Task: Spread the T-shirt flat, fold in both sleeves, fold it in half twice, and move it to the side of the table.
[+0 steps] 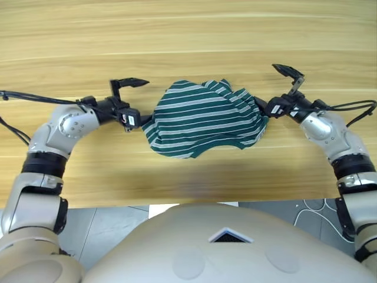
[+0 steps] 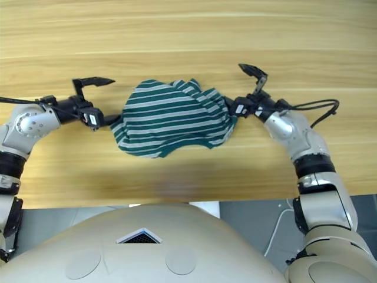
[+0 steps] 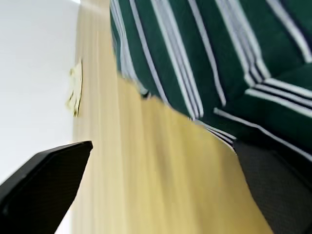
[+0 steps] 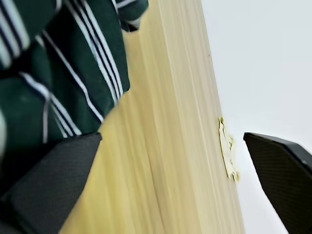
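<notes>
A green T-shirt with white stripes [image 1: 203, 118] lies crumpled in a heap on the wooden table [image 1: 188, 35], near its front edge. My left gripper [image 1: 143, 101] is at the heap's left edge, open wide; one finger [image 3: 44, 185] stands clear over bare wood and the other [image 3: 278, 185] is against the cloth [image 3: 219, 58]. On the opposite side, my right gripper [image 1: 266, 88] is open too. One of its fingers [image 4: 53, 180] lies at the shirt's hem [image 4: 58, 73], the other [image 4: 282, 170] points away from it. The sleeves are hidden in the folds.
The table's bare wood stretches far behind the shirt and out to both sides. Its front edge [image 1: 177, 203] runs just under my forearms. Cables [image 1: 353, 106] trail from both wrists.
</notes>
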Controlling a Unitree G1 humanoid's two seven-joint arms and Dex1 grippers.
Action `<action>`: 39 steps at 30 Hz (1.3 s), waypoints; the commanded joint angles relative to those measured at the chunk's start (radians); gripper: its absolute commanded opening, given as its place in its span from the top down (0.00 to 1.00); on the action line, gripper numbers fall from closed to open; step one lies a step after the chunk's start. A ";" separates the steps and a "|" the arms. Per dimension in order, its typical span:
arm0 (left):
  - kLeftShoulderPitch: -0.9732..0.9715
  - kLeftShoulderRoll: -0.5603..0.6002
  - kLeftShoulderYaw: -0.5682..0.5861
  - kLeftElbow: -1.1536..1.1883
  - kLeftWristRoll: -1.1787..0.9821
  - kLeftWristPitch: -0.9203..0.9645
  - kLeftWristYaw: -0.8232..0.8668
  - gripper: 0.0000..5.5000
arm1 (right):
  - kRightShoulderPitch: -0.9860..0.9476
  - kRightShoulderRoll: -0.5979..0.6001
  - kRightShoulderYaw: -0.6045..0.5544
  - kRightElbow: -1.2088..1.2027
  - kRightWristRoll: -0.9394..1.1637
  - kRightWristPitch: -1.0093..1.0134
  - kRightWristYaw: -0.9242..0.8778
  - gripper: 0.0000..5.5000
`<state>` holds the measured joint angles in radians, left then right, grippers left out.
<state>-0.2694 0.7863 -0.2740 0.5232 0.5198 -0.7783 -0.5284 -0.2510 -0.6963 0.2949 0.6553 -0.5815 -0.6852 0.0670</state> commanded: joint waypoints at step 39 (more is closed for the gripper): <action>0.365 0.254 -0.035 -0.324 -0.455 -0.085 -0.247 0.02 | 0.460 -0.283 -0.112 -0.609 0.208 0.009 0.410 0.02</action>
<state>0.0859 1.0314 -0.3302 0.2281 -0.0122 -0.8933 -0.7804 0.2260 -0.9704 0.1855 0.0417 -0.3020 -0.7398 0.4513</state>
